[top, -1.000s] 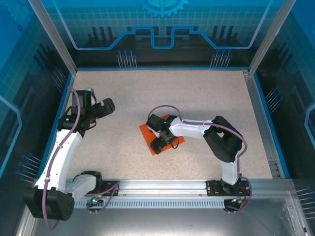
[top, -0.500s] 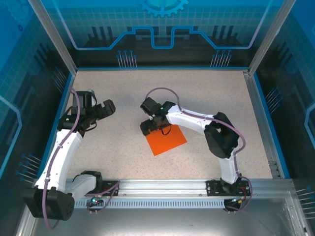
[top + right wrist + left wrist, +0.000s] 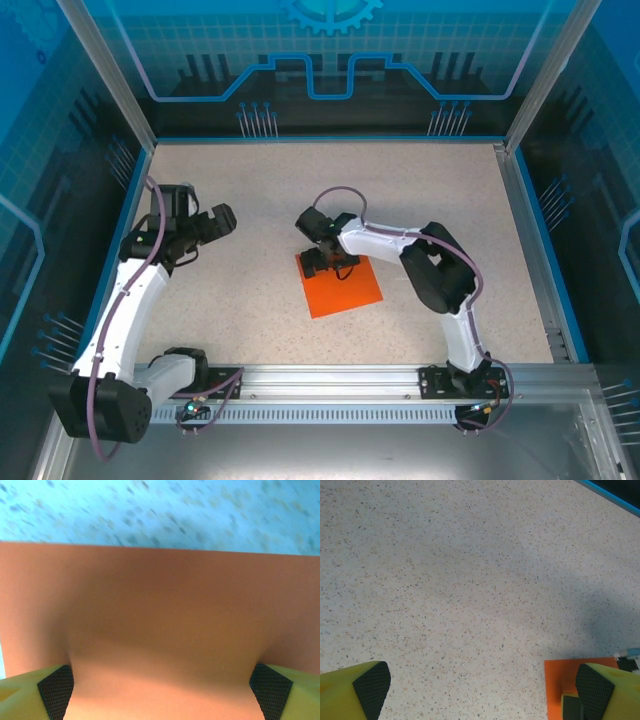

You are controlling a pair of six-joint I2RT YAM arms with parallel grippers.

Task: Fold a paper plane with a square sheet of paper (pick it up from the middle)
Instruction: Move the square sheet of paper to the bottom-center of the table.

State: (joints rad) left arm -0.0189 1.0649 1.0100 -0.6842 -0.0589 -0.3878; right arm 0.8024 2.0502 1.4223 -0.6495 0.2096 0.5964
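You have open table (image 3: 420, 190) along the far side and between the two arms. The right end effector (image 3: 327, 265), jaws wide, hangs low over the far edge of the square sheet of paper (image 3: 345, 292) and blocks approach there. The left end effector (image 3: 215, 222) stands well apart. Blue-edged walls (image 3: 528, 225) bound the sides.

Robotics lab test cell: a speckled tabletop (image 3: 420, 190) beneath the jaws, walled by blue translucent panels (image 3: 330, 60) printed with a gear motif (image 3: 332, 12), framed in aluminium rails (image 3: 330, 378).

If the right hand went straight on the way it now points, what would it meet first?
Most likely the square sheet of paper, directly ahead of the open right hand; distance unclear.
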